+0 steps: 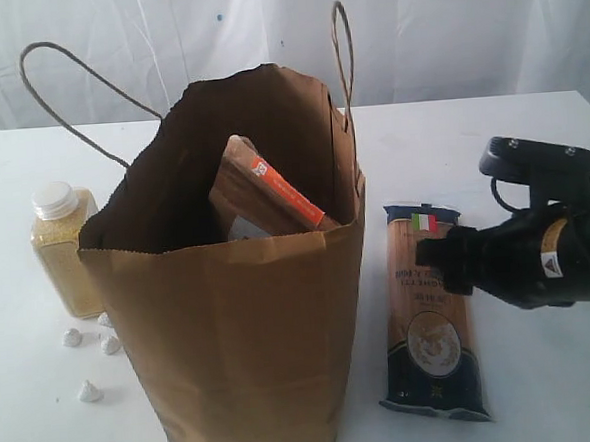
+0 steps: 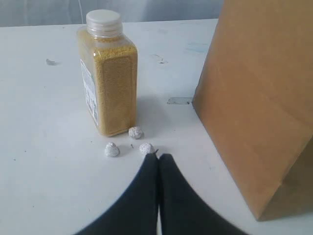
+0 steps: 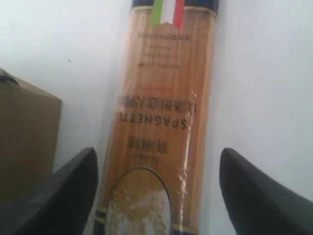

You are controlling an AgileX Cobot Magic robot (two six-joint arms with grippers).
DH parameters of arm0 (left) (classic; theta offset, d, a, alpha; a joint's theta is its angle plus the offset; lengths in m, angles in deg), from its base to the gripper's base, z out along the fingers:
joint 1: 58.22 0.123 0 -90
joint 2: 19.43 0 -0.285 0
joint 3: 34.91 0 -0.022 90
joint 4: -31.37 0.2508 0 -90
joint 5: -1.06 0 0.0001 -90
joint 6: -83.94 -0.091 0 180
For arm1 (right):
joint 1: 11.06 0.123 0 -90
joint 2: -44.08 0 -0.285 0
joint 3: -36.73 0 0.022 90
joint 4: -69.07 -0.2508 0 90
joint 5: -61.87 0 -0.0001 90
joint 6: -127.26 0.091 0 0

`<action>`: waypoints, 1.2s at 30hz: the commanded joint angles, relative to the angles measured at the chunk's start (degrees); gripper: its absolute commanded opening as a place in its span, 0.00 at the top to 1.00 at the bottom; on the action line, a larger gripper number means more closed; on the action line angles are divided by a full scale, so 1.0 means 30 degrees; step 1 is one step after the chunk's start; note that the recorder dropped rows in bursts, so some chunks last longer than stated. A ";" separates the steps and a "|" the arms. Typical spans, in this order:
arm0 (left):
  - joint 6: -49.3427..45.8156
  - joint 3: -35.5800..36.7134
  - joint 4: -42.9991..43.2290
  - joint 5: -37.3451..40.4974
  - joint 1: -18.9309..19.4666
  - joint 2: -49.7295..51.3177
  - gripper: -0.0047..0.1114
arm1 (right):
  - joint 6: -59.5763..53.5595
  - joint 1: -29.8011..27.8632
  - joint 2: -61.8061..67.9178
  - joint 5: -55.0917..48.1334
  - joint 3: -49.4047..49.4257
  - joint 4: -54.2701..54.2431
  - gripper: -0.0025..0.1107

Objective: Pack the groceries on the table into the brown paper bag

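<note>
Yellow grain is seen through the clear wall of the yellow-grain bottle (image 1: 64, 250), which is stood upright on the white table (image 1: 546, 386) at the left edge of the exterior frame, just beside the bag's left wall. Whether the two touch cannot be told. Four small white pellets (image 1: 90, 392) are scattered on the table in front of the bottle, toward the lower left of the frame.

The left gripper (image 2: 159, 157) is shown in the left wrist view only. Its two dark fingers are pressed together with nothing between them, and the tips are held well above the table.

The brown paper bag (image 1: 242, 344) is stood upright in the centre of the exterior frame with its mouth open. One of its cord handles (image 1: 67, 90) is raised at the upper left, the other at upper centre. The brown orange-labelled pouch (image 1: 269, 198) is lodged inside the bag, tilted, with its upper end visible below the rim.

The dark-blue spaghetti packet (image 1: 429, 313) is laid flat on the table to the right of the bag and apart from it, flag end toward the top of the frame.

The right gripper (image 3: 157, 156) is positioned at the right of the exterior frame, over the packet's middle. Its fingers are spread wide, one on each side of the packet. Nothing is pinched, and contact with the packet cannot be told.
</note>
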 commanded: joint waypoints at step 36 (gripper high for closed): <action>-0.0001 0.0089 -0.0160 0.0075 0.0028 -0.0083 0.96 | -0.3808 -0.0822 -1.4620 -1.1283 -0.3013 -0.1660 0.98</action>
